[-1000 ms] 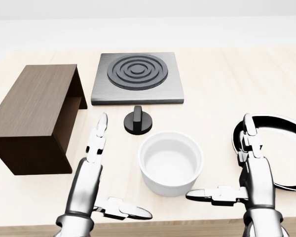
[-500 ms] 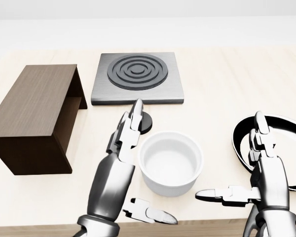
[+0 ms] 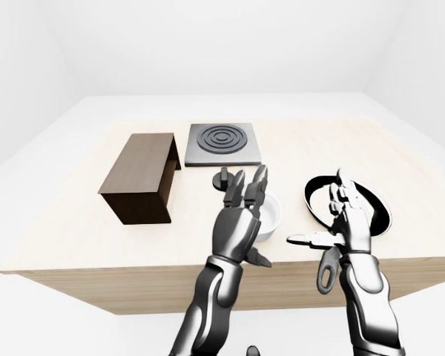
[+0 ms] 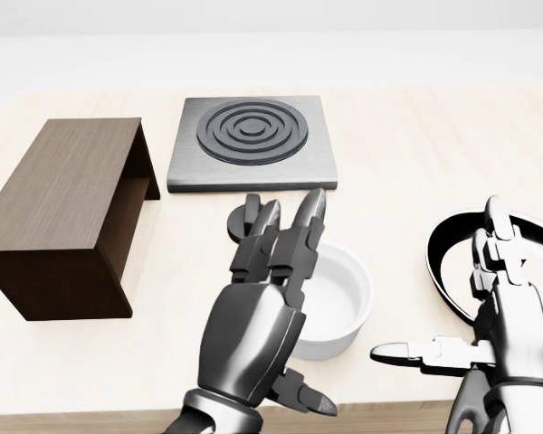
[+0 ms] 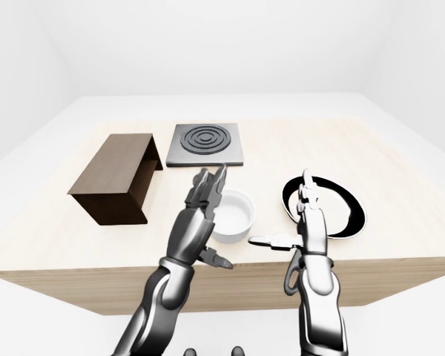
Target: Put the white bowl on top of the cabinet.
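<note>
The white bowl (image 4: pixel 348 289) stands on the light wood table, at lower middle of the head view. My left hand (image 4: pixel 276 262) is open, fingers stretched up, and it hangs in front of the bowl's left half, hiding it. I cannot tell if it touches the bowl. My right hand (image 4: pixel 462 298) is open, thumb pointing left, to the right of the bowl and apart from it. The cabinet (image 4: pixel 63 199), a dark brown wooden box open on its right side, lies at the left with nothing on top.
A grey hob plate (image 4: pixel 252 140) with dark rings lies above the bowl. A black knob (image 4: pixel 240 220) is partly hidden behind my left fingers. A black pan (image 4: pixel 445 249) lies at the right, behind my right hand. The table edge (image 3: pixel 133 278) runs close below the hands.
My left hand has moved right and risen, from beside the cabinet to in front of the bowl's left half. My right hand has drifted a little right. The bowl has not moved.
</note>
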Available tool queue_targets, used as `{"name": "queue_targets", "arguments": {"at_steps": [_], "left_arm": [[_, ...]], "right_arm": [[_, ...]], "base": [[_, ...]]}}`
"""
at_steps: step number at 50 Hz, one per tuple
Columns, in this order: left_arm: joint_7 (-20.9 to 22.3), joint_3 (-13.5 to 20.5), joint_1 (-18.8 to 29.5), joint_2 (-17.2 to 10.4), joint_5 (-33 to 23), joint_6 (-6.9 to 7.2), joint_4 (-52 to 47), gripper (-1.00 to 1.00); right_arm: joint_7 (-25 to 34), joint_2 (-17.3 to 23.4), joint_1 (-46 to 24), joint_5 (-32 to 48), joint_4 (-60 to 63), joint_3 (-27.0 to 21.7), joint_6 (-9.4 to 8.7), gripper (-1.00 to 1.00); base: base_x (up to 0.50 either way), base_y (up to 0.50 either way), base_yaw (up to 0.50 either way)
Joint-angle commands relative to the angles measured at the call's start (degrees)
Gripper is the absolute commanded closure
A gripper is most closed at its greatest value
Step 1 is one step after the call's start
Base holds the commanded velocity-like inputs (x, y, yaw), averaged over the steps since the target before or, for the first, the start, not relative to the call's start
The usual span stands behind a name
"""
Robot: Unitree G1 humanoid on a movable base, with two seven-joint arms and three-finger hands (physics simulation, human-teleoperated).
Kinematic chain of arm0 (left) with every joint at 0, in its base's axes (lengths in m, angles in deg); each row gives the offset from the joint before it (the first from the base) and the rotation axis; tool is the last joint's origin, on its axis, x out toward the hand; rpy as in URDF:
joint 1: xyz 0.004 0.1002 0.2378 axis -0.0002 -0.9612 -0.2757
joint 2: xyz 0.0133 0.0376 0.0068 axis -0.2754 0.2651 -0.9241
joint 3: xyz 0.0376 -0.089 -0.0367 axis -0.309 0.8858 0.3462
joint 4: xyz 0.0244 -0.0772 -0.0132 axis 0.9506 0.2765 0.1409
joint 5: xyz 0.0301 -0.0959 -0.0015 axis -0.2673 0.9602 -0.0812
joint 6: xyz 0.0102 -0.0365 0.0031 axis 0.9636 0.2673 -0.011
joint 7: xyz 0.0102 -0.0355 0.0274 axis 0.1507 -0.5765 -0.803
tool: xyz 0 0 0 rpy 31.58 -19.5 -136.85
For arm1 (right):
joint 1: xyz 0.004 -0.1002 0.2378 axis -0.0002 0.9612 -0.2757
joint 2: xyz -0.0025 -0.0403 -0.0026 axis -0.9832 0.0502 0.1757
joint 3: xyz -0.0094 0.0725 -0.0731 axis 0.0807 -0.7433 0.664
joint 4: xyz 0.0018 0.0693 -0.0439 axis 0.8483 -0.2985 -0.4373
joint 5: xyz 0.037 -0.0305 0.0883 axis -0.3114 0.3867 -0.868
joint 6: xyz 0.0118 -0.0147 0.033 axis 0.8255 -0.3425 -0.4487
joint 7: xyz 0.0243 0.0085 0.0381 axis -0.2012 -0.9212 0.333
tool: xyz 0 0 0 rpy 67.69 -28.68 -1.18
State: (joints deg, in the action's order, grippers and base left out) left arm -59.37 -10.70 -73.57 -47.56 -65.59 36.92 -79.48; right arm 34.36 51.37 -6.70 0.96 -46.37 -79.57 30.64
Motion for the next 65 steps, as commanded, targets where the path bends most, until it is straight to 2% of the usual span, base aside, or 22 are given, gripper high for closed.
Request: {"name": "queue_targets", "arguments": {"at_steps": [1, 3, 10, 13, 22, 33, 41, 65], "left_arm": [[0.3, -0.8, 0.2, 0.9, -7.7, 0.00, 3.9, -1.00], [-1.3, -0.2, 1.0, 1.2, -9.9, 0.00, 5.5, -1.00], [-1.4, 0.3, 1.2, 1.7, -11.5, 0.00, 7.2, -1.00], [-2.7, 0.6, 1.7, 2.0, -13.5, 0.00, 10.4, -1.00], [-2.0, 0.0, 2.0, 2.9, -17.5, 0.00, 11.9, -1.00], [-3.1, 1.6, 4.1, 4.0, -19.0, 0.00, 16.9, -1.00], [-1.8, 0.7, 3.4, 4.1, -20.6, 0.00, 17.6, -1.00], [-3.0, 6.6, 10.7, 5.5, -20.2, 0.00, 32.0, -1.00]], "right_arm": [[0.3, 0.1, 0.2, -0.5, 1.0, -0.9, 0.00, -1.00], [0.1, 0.1, 0.2, -0.5, 1.0, -1.0, 0.00, -1.00], [-0.1, 0.1, 0.0, -0.4, 0.7, -1.1, 0.00, -1.00], [-0.3, 0.1, 0.0, -0.2, 0.5, -0.9, 0.00, -1.00], [-0.1, 0.0, 0.5, -0.6, 1.7, -1.3, 0.00, -1.00], [0.0, 0.0, 0.6, -0.8, 2.6, -1.8, 0.00, -1.00], [0.0, 0.0, 0.4, -0.6, 2.1, -1.5, 0.00, -1.00], [0.2, -0.3, 0.7, -0.2, 2.0, -0.9, 0.00, -1.00]], "base": [[0.00, 0.00, 0.00], [0.00, 0.00, 0.00], [0.00, 0.00, 0.00], [0.00, 0.00, 0.00], [0.00, 0.00, 0.00], [0.00, 0.00, 0.00], [0.00, 0.00, 0.00], [0.00, 0.00, 0.00]]}}
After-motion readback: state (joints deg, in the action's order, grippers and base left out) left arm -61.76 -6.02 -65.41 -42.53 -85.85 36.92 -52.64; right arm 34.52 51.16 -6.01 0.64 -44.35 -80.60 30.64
